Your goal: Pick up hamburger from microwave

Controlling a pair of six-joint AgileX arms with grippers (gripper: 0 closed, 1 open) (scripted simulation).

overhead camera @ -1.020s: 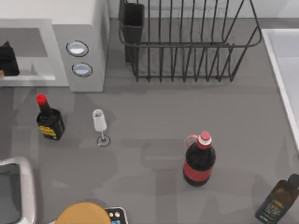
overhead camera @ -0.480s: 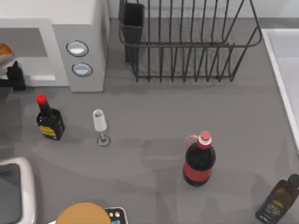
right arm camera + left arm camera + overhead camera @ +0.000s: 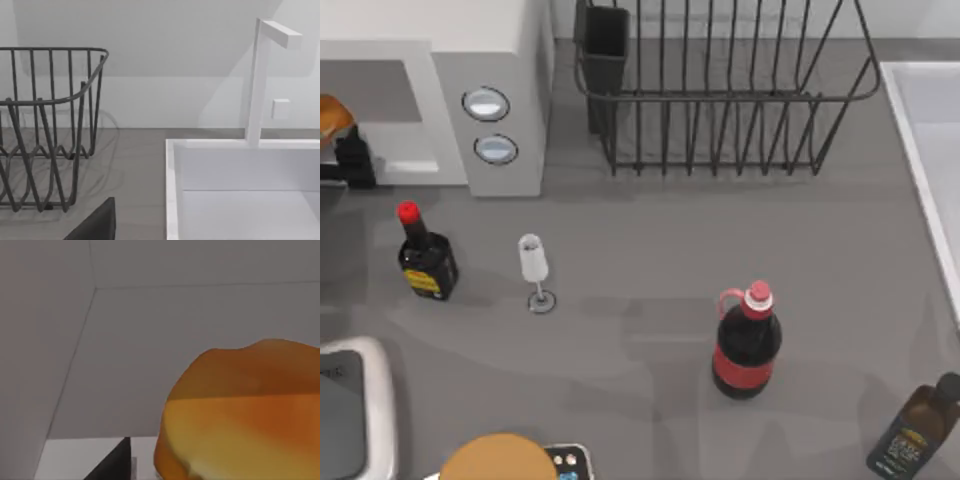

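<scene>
The microwave (image 3: 500,60) stands at the table's back left, its grey cavity open to the front. The hamburger (image 3: 330,115), a glossy orange-brown bun, shows partly at the picture's left edge in the cavity mouth. My left gripper (image 3: 350,158) is a black shape just in front of the bun and touching it in the picture. In the left wrist view the hamburger (image 3: 240,410) looms very close against the cavity's grey walls, with a dark part of the left gripper (image 3: 112,465) beside it. A dark part of my right gripper (image 3: 97,225) shows in the right wrist view.
A soy-sauce bottle (image 3: 425,258) and a small wine glass (image 3: 533,268) stand before the microwave. A red cola bottle (image 3: 747,345) is mid-table and a dark oil bottle (image 3: 915,430) front right. A black wire rack (image 3: 720,100) is at the back, a white sink (image 3: 930,140) at the right, and a tan dome (image 3: 505,458) at the front.
My left gripper has shifted from inside the cavity mouth toward the table's front. The hamburger, hidden a second ago, now shows behind it at the left edge.
</scene>
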